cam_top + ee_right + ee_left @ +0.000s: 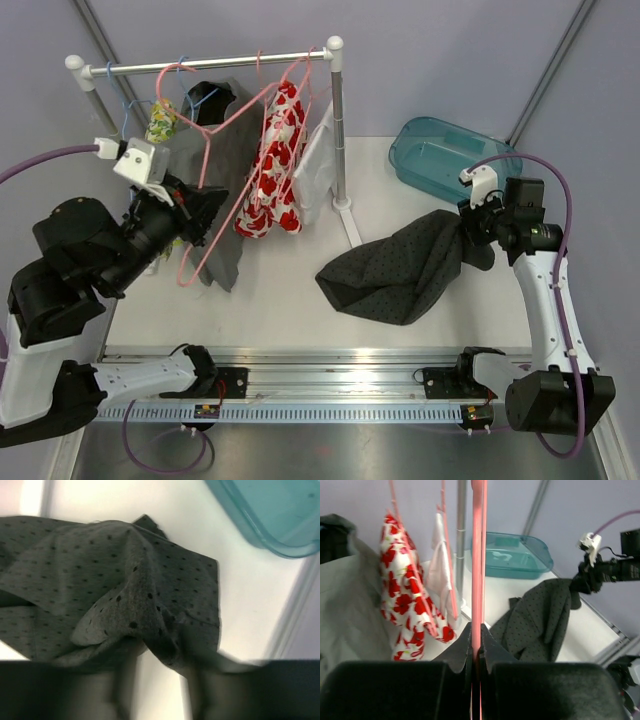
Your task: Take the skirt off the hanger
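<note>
A: Left end effector (477, 652)?
B: Clamped tight on the pink hanger (477, 555), jaws pinched on its thin bar. No skirt on that hanger.
A: What's around it?
B: Red floral garment (275, 170) hangs at 3 o'clock of the grip and a grey garment (228, 140) is just behind. Both are under the rack rail (220, 65) at 12.
A: Right end effector (468, 232)?
B: Jaws a narrow way apart, with pale counter (290, 300) showing through the gap in the wrist view. It's blurry. A fold of the skirt (400, 270) is draped over the tips, not clamped as far as I can see.
A: Skirt location?
B: Off the hanger. It's a dark dotted heap on the counter, spreading toward 8 o'clock from the right end effector, with its top corner lifted at the jaws. Right up against the foot of the rack.
A: Anything else?
B: Teal bin (440, 155) at 11 o'clock of the right end effector, close to the skirt's raised corner.
</note>
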You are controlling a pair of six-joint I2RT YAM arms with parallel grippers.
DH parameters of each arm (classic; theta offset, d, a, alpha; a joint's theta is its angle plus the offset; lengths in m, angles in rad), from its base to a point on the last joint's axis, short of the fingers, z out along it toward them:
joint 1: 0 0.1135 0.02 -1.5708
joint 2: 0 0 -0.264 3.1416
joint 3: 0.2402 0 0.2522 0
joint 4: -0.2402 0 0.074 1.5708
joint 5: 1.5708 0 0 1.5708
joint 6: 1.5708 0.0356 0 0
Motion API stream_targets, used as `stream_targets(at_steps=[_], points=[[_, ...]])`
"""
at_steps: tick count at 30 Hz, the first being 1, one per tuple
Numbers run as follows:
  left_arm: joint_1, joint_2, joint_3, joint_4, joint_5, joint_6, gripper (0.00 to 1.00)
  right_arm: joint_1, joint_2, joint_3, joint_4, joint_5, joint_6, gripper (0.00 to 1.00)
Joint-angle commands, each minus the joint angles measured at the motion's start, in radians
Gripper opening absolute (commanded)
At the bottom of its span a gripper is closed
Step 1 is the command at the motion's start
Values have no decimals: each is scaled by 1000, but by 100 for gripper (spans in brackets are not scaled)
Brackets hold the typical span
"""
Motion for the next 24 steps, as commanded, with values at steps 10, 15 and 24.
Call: stream_targets(at_steps=[10,15,24], points=[[0,-49,-13,-88,-330,21,0,-2,-51,-84,53,-185,26,97],[0,-142,-185,-111,-388,-62,0,-1,-66,-103,64,-188,22,99],[3,-95,-311,-36,-519,47,0,-1,-91,-120,65,-228,14,99]])
